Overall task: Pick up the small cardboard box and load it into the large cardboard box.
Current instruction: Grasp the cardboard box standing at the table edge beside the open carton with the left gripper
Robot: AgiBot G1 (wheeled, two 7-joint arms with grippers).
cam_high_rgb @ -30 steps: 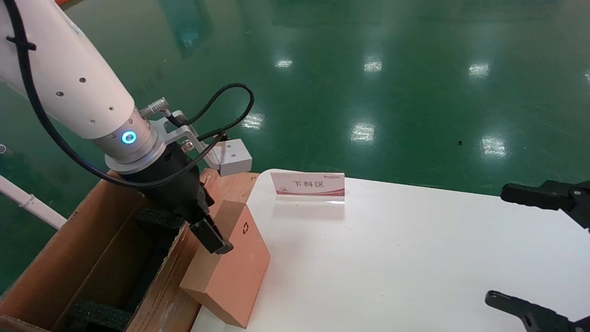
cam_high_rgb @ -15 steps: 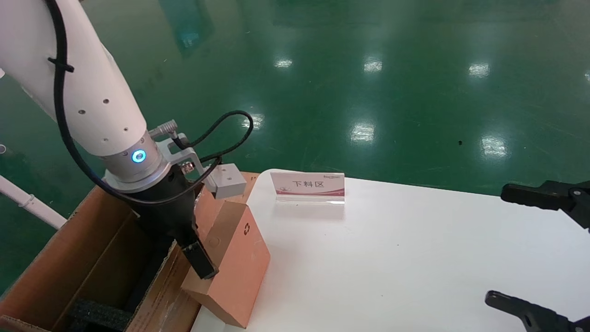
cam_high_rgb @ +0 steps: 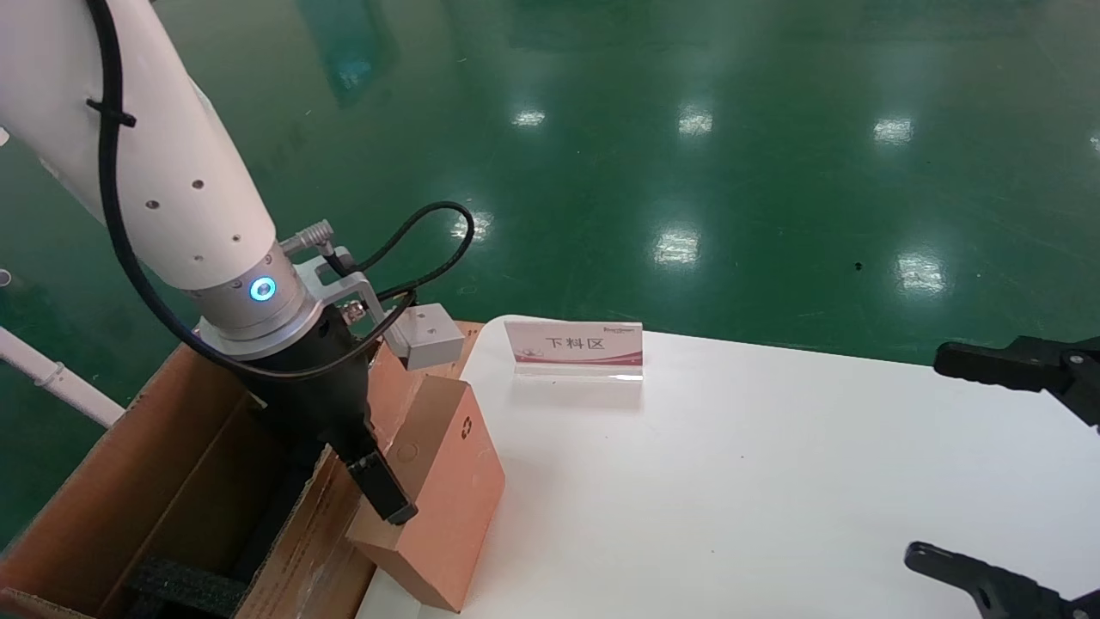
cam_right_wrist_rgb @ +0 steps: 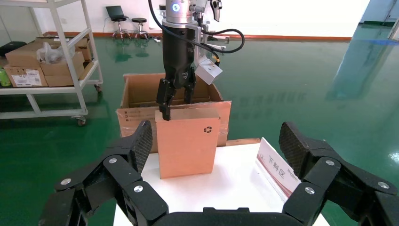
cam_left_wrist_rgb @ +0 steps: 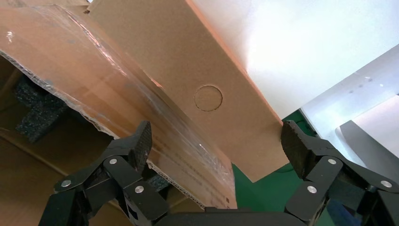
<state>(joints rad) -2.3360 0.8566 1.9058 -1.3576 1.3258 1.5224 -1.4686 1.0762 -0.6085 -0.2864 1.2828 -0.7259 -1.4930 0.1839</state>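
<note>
The small cardboard box (cam_high_rgb: 447, 490) stands on edge at the white table's left rim, its recycling symbol facing the table, leaning against the large cardboard box (cam_high_rgb: 172, 464). My left gripper (cam_high_rgb: 378, 494) hangs open just above the small box's narrow top face (cam_left_wrist_rgb: 207, 70). One finger is over the large box's taped flap (cam_left_wrist_rgb: 94, 80), the other past the small box's far side, and neither pad touches. From the right wrist view the left gripper (cam_right_wrist_rgb: 176, 101) sits at the small box's (cam_right_wrist_rgb: 188, 141) top corner. My right gripper (cam_high_rgb: 962, 464) is parked open at the table's right edge.
A white and red sign (cam_high_rgb: 574, 346) stands at the table's (cam_high_rgb: 730, 499) back edge. Black foam (cam_high_rgb: 185, 589) lines the large box's inside. Green floor surrounds the table. A white shelf cart (cam_right_wrist_rgb: 42, 61) holding cartons stands far behind the large box.
My left gripper has dropped lower and shifted along the small box's top toward its near end. The small box shifted slightly. The right arm stayed still.
</note>
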